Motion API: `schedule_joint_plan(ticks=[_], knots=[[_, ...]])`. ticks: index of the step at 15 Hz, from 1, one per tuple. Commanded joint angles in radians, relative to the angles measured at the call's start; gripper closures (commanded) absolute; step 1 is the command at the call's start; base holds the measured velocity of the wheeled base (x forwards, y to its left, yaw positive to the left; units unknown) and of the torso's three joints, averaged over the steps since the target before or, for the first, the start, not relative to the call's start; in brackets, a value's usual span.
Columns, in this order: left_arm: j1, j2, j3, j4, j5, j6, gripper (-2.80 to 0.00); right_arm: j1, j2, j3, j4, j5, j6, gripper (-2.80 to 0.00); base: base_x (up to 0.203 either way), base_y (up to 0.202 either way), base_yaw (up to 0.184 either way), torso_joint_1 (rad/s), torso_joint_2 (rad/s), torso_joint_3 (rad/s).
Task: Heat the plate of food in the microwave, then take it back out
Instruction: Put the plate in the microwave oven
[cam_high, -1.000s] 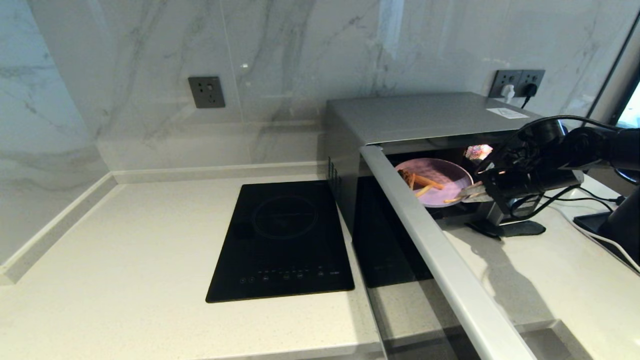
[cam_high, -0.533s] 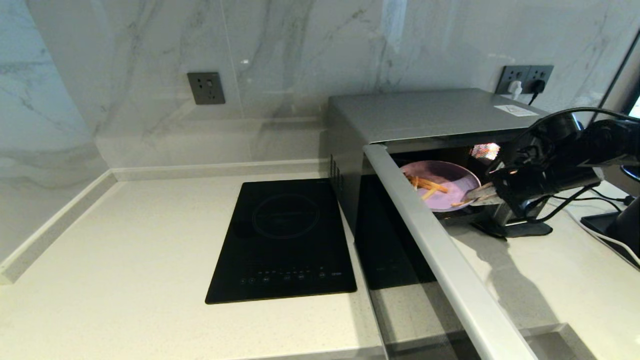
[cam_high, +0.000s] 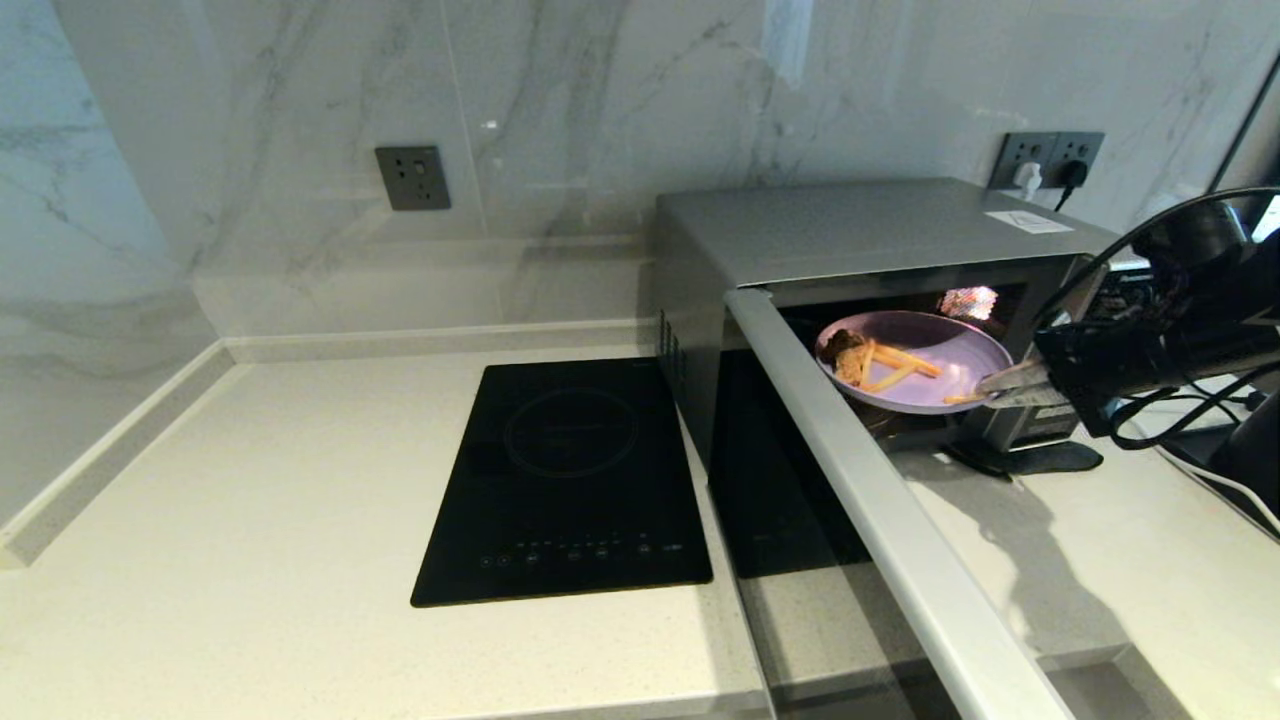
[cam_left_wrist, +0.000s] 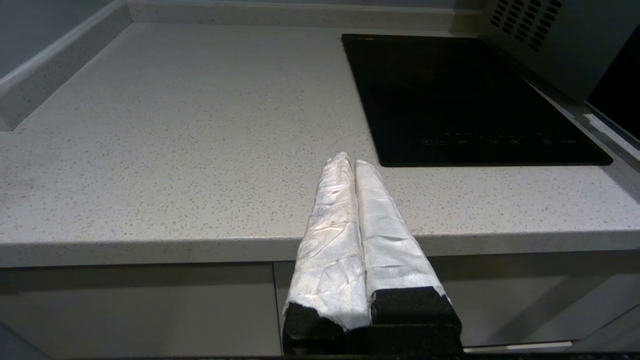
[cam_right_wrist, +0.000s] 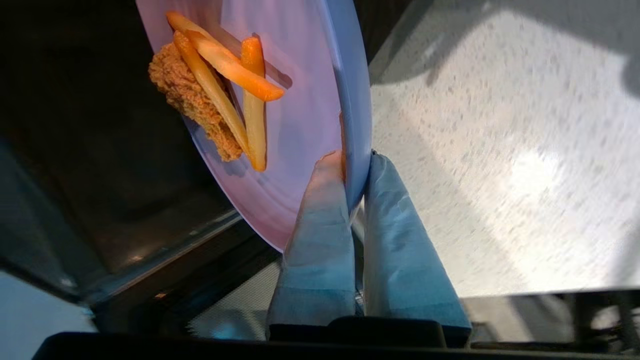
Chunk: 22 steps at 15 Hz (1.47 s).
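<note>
The silver-grey microwave stands at the back right with its door swung wide open toward me. The lilac plate of food with orange fries and a crumbly piece hangs at the cavity's mouth, lifted off the floor. My right gripper is shut on the plate's right rim; in the right wrist view the rim sits pinched between the two taped fingers. My left gripper is parked, shut and empty, at the counter's front edge.
A flat black induction hob lies left of the microwave. Cables and a black stand sit on the counter to the microwave's right. Wall sockets are behind it. Pale counter spreads to the left.
My right gripper has drawn the plate outward and to the right, from deeper in the cavity to its mouth, lifting it a little. The left arm has not moved.
</note>
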Motion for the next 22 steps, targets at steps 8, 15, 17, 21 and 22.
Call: schedule_joint_plan(ticks=[8,15,17,21,22], knots=[[0.000,0.002,0.000,0.000,0.000,-0.001,0.00,0.079,-0.038,0.161,-0.011,-0.148,0.182,0.00,0.000,0.000,0.000,0.000,0.00,0.000],[0.000,0.002,0.000,0.000,0.000,-0.001,0.00,0.089,0.106,0.124,-0.165,-0.180,0.192,0.00,0.000,0.000,0.000,0.000,0.00,0.000],[0.000,0.002,0.000,0.000,0.000,-0.001,0.00,0.096,0.146,0.086,-0.169,-0.180,0.195,0.00,0.000,0.000,0.000,0.000,0.00,0.000],[0.000,0.002,0.000,0.000,0.000,-0.001,0.00,0.109,0.159,0.039,-0.169,-0.178,0.210,0.00,0.000,0.000,0.000,0.000,0.00,0.000],[0.000,0.000,0.000,0.000,0.000,-0.001,0.00,0.117,0.158,0.033,-0.169,-0.178,0.215,0.00,0.000,0.000,0.000,0.000,0.00,0.000]])
